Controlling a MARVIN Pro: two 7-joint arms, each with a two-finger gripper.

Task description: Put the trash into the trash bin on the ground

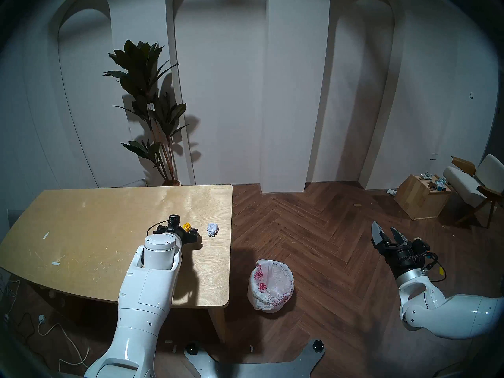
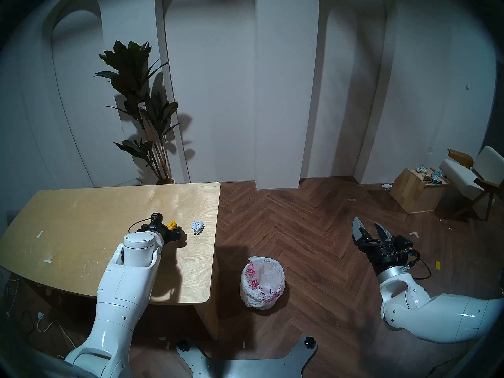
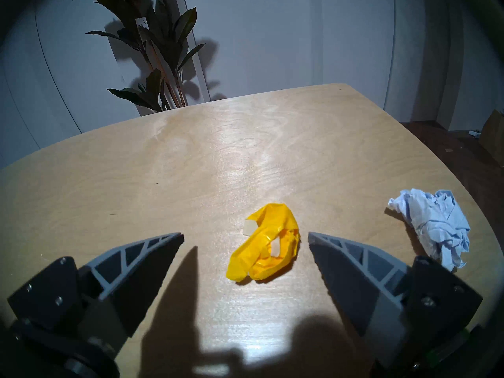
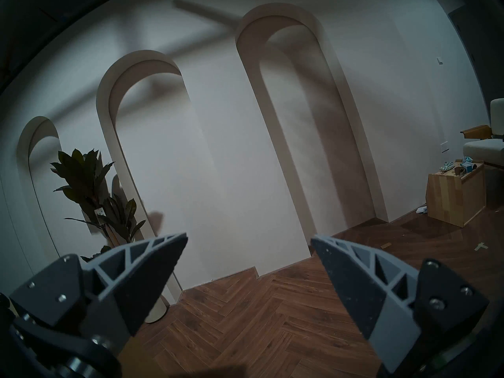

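Note:
A crumpled yellow wad point(image 3: 266, 243) point(image 1: 187, 226) point(image 2: 172, 225) lies on the wooden table point(image 1: 95, 222), right of its middle. My left gripper point(image 3: 245, 237) point(image 1: 188, 231) hovers low over it, open, the wad lying between the fingers, closer to the right one and untouched. To the wad's right, near the table's right edge, rests a white crumpled paper ball point(image 1: 212, 229) point(image 2: 197, 226) point(image 3: 433, 227). The trash bin point(image 1: 271, 284) point(image 2: 262, 282), lined with a white red-printed bag, stands on the floor right of the table. My right gripper point(image 1: 386, 231) point(image 2: 368, 227) point(image 4: 249, 239) hangs open and empty above the floor, far right.
White tape strips point(image 1: 46, 235) dot the table's left side. A potted plant point(image 1: 152, 107) stands behind the table against the arched wall. At the far right are a wooden box of clutter point(image 1: 421, 196) and a chair point(image 1: 474, 183). Cables point(image 1: 54, 331) trail under the table's left.

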